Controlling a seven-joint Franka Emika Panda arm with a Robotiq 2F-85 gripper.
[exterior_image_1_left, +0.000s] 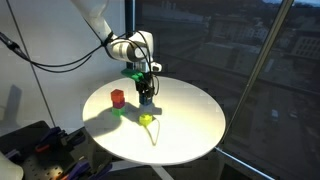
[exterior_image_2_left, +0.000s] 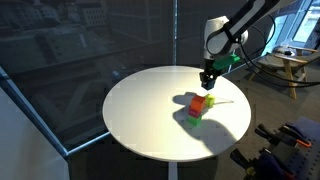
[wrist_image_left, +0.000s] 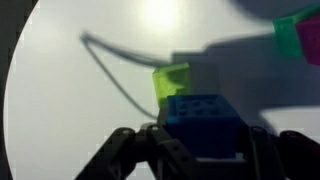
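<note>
The jaws are clamped on a blue block, raised over the middle of the round white desk. The block does not touch the desk. In the wrist view its long axis runs left to right across the jaws, with the dotted face toward the camera. A yellow-green block lies just beyond it. The first exterior view also shows the grip. In both exterior views the blue block is a small dark shape. An exterior view shows a red block stacked on a magenta block on a green block, to the left.

Blue block blurred between edge-cropped fingers.
</note>
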